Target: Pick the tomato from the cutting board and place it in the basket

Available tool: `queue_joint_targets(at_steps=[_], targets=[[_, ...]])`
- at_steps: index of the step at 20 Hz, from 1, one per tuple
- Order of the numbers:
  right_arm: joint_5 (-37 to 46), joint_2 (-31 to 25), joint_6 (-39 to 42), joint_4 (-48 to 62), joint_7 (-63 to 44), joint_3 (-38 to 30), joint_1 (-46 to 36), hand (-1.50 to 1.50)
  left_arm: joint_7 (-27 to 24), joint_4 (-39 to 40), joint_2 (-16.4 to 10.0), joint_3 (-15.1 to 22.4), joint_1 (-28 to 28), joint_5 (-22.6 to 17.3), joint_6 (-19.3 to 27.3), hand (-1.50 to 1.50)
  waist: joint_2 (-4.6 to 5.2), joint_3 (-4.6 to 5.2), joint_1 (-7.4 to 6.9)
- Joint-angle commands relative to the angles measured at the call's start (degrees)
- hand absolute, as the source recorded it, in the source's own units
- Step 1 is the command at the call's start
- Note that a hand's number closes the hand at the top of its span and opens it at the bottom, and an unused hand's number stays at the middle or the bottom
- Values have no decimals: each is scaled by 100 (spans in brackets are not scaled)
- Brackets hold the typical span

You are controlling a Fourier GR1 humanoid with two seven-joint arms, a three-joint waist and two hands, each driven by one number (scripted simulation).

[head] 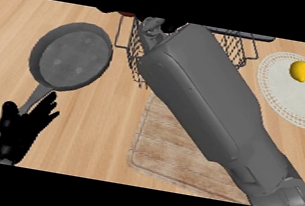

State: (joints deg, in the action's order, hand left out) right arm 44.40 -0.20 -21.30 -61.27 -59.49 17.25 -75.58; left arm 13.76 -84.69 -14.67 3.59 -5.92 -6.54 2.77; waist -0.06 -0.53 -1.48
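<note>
My right forearm (208, 104) reaches from the lower right across the cutting board (169, 156) to the wire basket (135, 56) at the top. The right hand (112, 11) is cut off by the view's top edge above the basket's far left side. A red sliver of the tomato (127, 14) shows between its dark fingers, which curl round it. The forearm hides most of the basket's inside. No tomato lies on the visible part of the board. My left hand (22, 129) rests open at the lower left, fingers up.
A grey frying pan (70, 56) lies left of the basket, its handle running down toward my left hand. At the right, a white placemat (301, 102) carries a yellow lemon (300, 71). Bare wooden counter (99, 126) lies between pan and board.
</note>
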Motion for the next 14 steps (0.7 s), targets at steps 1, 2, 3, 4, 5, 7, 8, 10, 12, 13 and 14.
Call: queue_joint_targets(at_steps=[1, 2, 3, 4, 5, 7, 8, 10, 12, 13, 14], targets=[[-161, 19, -568, 538, 166, -315, 103, 150, 338, 154, 0, -17, -182, -45, -18, 0, 45, 56, -12], [-307, 19, -463, 569, 136, -296, 148, 150, 166, 112, 2, 51, -356, -22, -114, 0, 36, 57, -13], [-399, 19, -880, 851, 448, -509, 208, 150, 149, 239, 23, 25, -270, -75, -149, 0, 83, 59, -82], [-468, 19, -1127, 765, 386, -250, 361, 150, 72, 465, 136, 137, -102, 81, -75, 0, 71, 60, -39], [-768, 19, -1139, 537, 381, -582, 286, 150, 57, 480, 55, 6, -142, 20, -87, 0, 66, 57, -32], [-888, 19, -1411, 882, 776, -618, 369, 150, 201, 200, -36, -12, -166, -16, -151, 0, 60, 55, -61], [-1039, 20, -1613, 938, 966, -481, 621, 150, -264, 347, 101, 135, -470, 136, -146, 0, 77, 58, -123], [-1237, 20, -1636, 967, 1048, -407, 599, 150, 93, 643, 87, -78, 109, -12, -123, 0, 58, 58, -10], [-1378, 20, -1613, 1157, 1603, -613, 715, 150, -143, 661, 54, -167, -63, 22, -126, 0, 57, 57, -3], [-1288, 20, -1571, 938, 1744, -591, 1080, 150, 14, 572, 37, -123, -70, 46, -129, 0, 35, 54, 75], [-1358, 20, -1451, 915, 1749, -657, 949, 150, 334, 461, 138, -52, 161, 46, -39, 0, 28, 53, 92]])
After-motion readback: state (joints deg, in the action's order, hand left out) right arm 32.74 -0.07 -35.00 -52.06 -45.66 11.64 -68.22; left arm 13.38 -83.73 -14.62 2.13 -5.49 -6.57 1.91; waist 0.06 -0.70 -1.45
